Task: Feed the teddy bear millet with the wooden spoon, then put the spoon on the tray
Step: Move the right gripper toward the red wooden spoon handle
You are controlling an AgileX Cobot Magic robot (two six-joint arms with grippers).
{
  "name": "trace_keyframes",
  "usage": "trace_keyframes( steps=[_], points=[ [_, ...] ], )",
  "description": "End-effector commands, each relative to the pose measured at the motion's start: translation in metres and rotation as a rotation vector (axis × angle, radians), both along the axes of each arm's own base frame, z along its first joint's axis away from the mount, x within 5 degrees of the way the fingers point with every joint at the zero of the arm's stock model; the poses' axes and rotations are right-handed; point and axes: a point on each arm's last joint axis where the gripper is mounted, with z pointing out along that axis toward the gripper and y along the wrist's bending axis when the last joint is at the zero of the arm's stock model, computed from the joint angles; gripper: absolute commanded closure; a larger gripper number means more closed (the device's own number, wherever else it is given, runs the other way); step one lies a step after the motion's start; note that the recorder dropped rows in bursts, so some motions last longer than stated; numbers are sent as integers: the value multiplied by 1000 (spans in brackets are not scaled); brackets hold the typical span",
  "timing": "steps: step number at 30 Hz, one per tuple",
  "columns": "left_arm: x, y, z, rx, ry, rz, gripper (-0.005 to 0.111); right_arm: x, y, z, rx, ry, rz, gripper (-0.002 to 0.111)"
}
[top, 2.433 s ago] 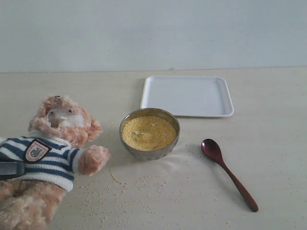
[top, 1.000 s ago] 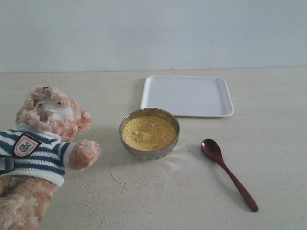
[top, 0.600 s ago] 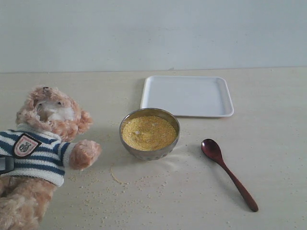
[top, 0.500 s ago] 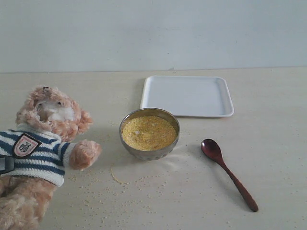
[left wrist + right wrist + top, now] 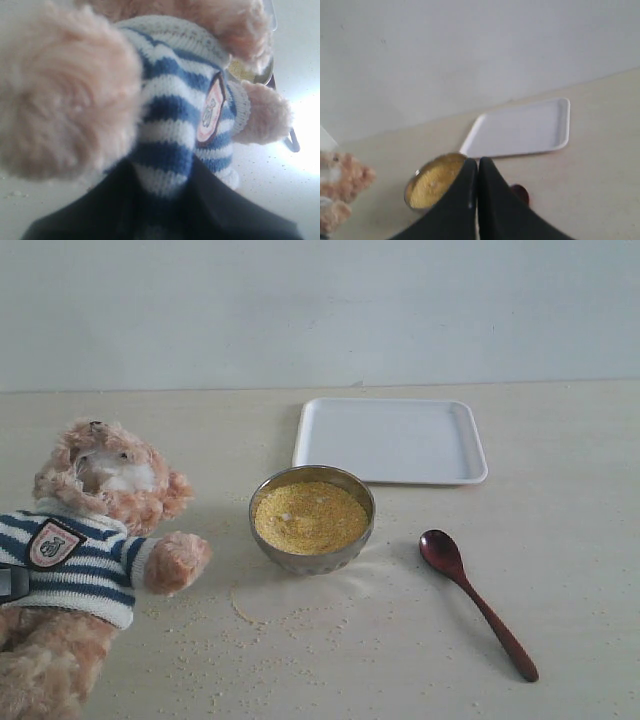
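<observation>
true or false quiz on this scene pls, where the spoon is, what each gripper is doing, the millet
1. The wooden spoon lies on the tray. False: it lies on the table, right of the steel bowl, off the tray.
2. The left gripper is clamped on the teddy bear. True.
3. The right gripper holds the spoon. False: its jaws are shut on nothing.
4. Millet fills the bowl and specks dot the table. True.

teddy bear (image 5: pixel 90 560) tan, navy-white stripes | millet (image 5: pixel 310 518) yellow | wooden spoon (image 5: pixel 483 612) reddish-brown | tray (image 5: pixel 390 440) white
</observation>
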Motion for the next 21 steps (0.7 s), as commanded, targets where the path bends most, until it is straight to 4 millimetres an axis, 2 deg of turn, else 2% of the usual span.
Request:
trace_keyframes(
  steps=[1, 5, 8, 11, 14, 16, 21],
  points=[
    [0, 0, 2, -6, -14, 2, 102, 14, 9, 22, -230, 136, 94, 108],
    [0, 0, 2, -6, -14, 2, 102, 42, 21, 32, -423, 314, 218, 108],
    [0, 0, 2, -6, -14, 2, 102, 69, 30, 27, -511, 457, 295, 105],
    [0, 0, 2, -6, -14, 2, 102, 98, 39, 15, -565, 546, 335, 90],
    [0, 0, 2, -6, -14, 2, 102, 124, 45, 4, -599, 604, 356, 64],
    [0, 0, 2, -6, -14, 2, 102, 135, 48, -3, -603, 633, 357, 53],
    [0, 0, 2, -6, -14, 2, 102, 154, 53, -15, -616, 691, 368, 51]
  ],
)
